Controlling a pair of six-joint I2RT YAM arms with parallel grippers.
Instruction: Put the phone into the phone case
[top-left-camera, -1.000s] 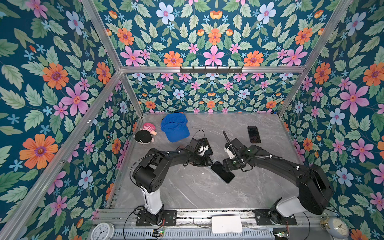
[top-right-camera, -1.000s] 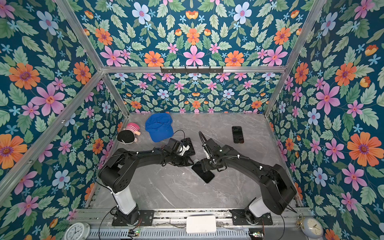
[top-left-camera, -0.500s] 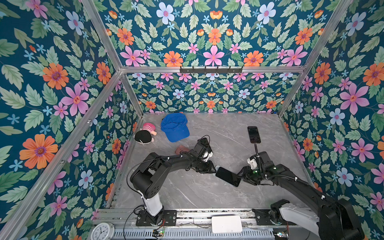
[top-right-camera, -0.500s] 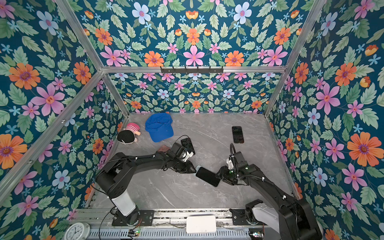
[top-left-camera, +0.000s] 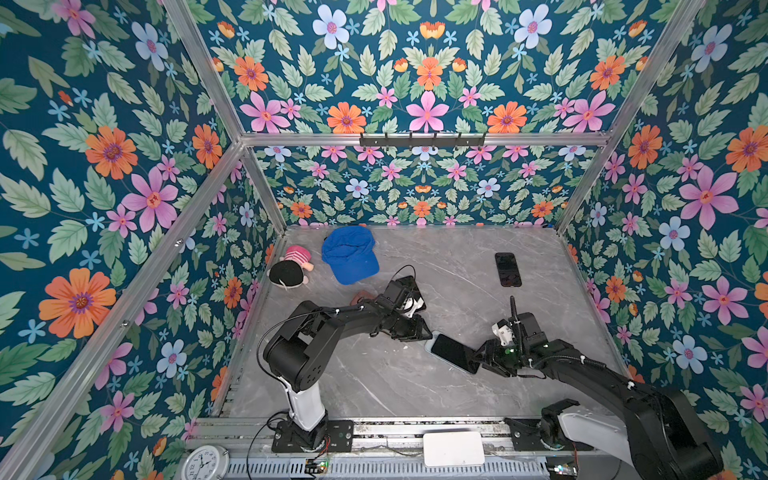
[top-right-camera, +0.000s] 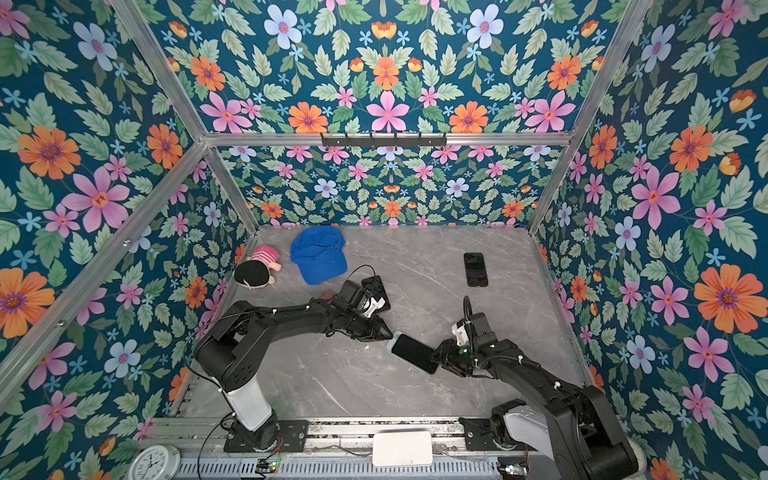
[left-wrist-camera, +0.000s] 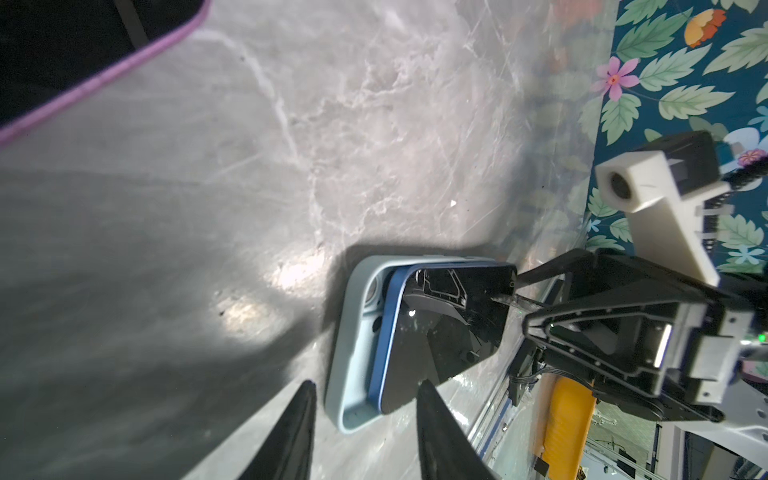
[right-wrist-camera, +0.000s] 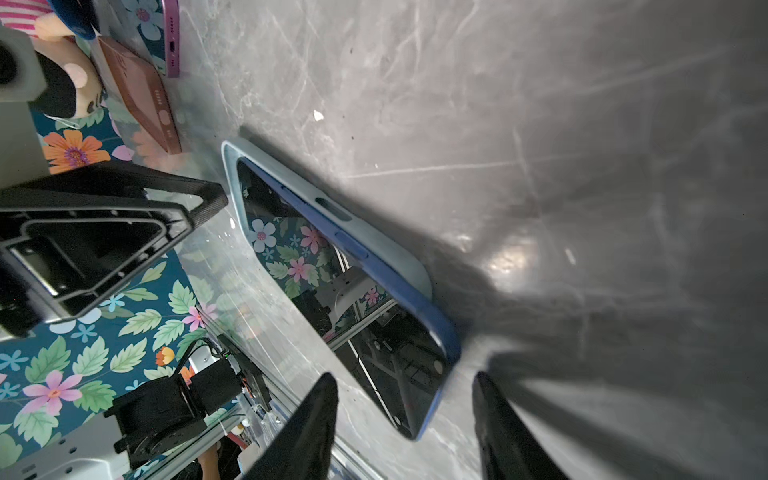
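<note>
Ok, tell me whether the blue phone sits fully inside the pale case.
No: the right wrist view shows the phone tilted, one edge above the rim of the case.

Left arm (top-left-camera: 340, 316) and right arm (top-left-camera: 582, 365) stretched low, tips facing (jaws on both parted).
</note>
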